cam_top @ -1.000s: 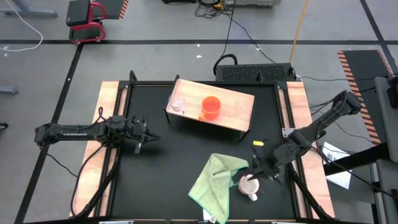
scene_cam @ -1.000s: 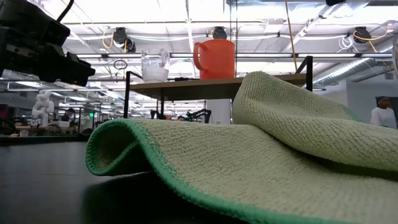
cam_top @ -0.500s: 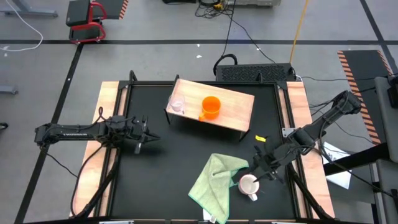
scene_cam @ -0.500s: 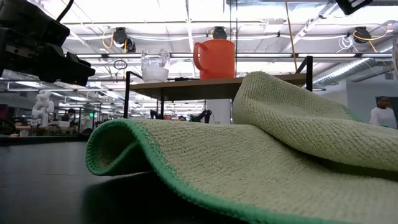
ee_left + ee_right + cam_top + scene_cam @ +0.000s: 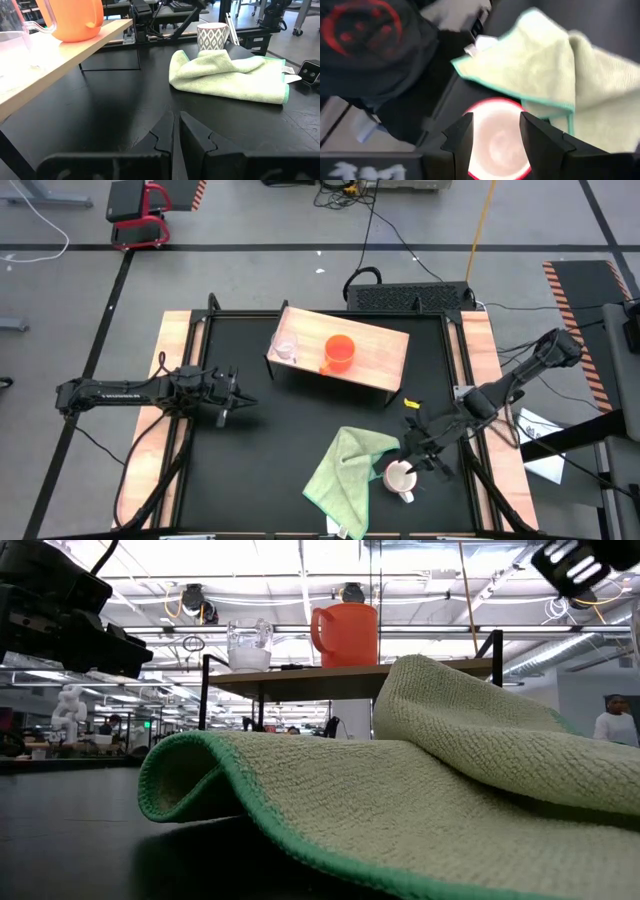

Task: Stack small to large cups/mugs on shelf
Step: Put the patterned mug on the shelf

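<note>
Looking straight down first, you've got the R gripper (image 5: 413, 459) low over the near-right part of the table (image 5: 260, 450), right above the white mug (image 5: 400, 478), arm slanting in from the right edge with its elbow up near the side strip. Fingers apart, nothing in them. Mug sits just beside the green cloth (image 5: 345, 470), handle pointing to the near edge. L gripper (image 5: 232, 402) is parked at the left side, arm stretched flat across the wooden strip, well apart from everything. Shelf (image 5: 345, 355) stands at the far-centre w/ the glass cup (image 5: 285, 348) and the orange mug (image 5: 340, 352) side by side on it.

Low view: cloth (image 5: 400, 800) fills most of the pic, white mug hidden behind it. Shelf (image 5: 350, 670) shows beyond w/ glass cup (image 5: 248, 645) and orange mug (image 5: 346, 634) upright on top. Part of the L arm is at upper left, a bit of the R arm at upper right.

L wrist view: L gripper (image 5: 176, 131) fingers pressed together, empty, hanging just over bare table. White mug (image 5: 213, 37) w/ grey pattern stands upright behind the cloth (image 5: 227, 75); orange mug (image 5: 75, 20) on the shelf (image 5: 55, 60).

R wrist view: you're looking down into the white mug (image 5: 496, 140), R gripper (image 5: 496, 131) fingers spread to either side of its rim, blurry, can't tell if touching. Cloth (image 5: 555, 90) just beyond.
</note>
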